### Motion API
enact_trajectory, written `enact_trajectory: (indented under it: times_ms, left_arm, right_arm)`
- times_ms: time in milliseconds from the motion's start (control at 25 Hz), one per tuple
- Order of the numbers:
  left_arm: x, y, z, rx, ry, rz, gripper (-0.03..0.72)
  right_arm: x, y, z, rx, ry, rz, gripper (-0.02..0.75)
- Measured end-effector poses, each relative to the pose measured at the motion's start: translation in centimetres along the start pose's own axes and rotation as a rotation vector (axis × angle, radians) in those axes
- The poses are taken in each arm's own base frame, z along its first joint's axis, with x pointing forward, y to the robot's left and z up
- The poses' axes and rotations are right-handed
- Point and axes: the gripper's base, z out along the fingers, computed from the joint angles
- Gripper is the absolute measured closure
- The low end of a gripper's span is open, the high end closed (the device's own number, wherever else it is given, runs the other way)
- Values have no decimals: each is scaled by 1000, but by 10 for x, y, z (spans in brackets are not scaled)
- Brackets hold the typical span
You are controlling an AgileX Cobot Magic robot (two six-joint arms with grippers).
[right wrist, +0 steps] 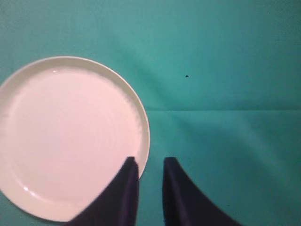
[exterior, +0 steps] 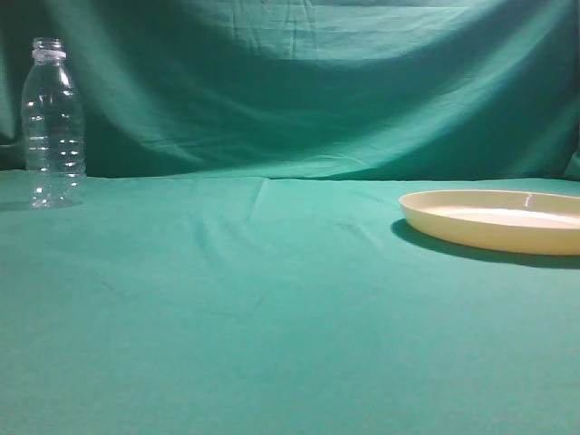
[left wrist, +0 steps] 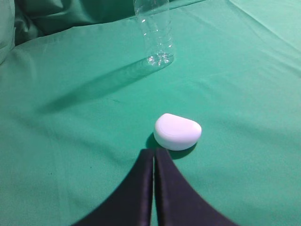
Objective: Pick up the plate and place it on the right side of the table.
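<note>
The pale cream-yellow plate [exterior: 494, 225] lies flat on the teal-green table [exterior: 272, 308] at the right, partly cut off by the frame edge. In the right wrist view the plate [right wrist: 70, 136] fills the left side. My right gripper [right wrist: 150, 161] is open over the plate's right rim, one finger above the plate and the other above bare cloth. I cannot tell whether it touches the plate. My left gripper [left wrist: 154, 150] is shut and empty over the cloth. Neither gripper shows in the exterior view.
A clear plastic bottle [exterior: 53, 122] stands upright at the far left near the backdrop; it also shows in the left wrist view [left wrist: 154, 33]. A small white rounded object [left wrist: 177, 131] lies on the cloth just ahead of my left fingertips.
</note>
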Motion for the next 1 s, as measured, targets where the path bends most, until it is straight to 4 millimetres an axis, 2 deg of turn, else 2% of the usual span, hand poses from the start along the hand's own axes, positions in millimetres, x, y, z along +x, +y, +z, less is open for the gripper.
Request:
enact_trajectory:
  times_ms: [80, 240, 400, 560, 800, 960, 1000]
  left_arm:
    - [0, 0, 0, 0, 0, 0, 688]
    - [0, 0, 0, 0, 0, 0, 688]
    - [0, 0, 0, 0, 0, 0, 688]
    - [0, 0, 0, 0, 0, 0, 688]
    - [0, 0, 0, 0, 0, 0, 688]
    - [0, 0, 0, 0, 0, 0, 688]
    - [0, 0, 0, 0, 0, 0, 688]
  right_arm:
    - [8, 0, -30, -25, -60, 0, 738]
    - [29, -2, -83, -55, -167, 2, 738]
    - [66, -6, -118, -66, -251, 1, 738]
    - [113, -10, -132, -71, -338, 1, 738]
    - [176, -14, -132, -77, -446, 2, 738]
    - [208, -16, -131, -81, -512, 3, 738]
    - [208, -16, -131, -81, -512, 3, 738]
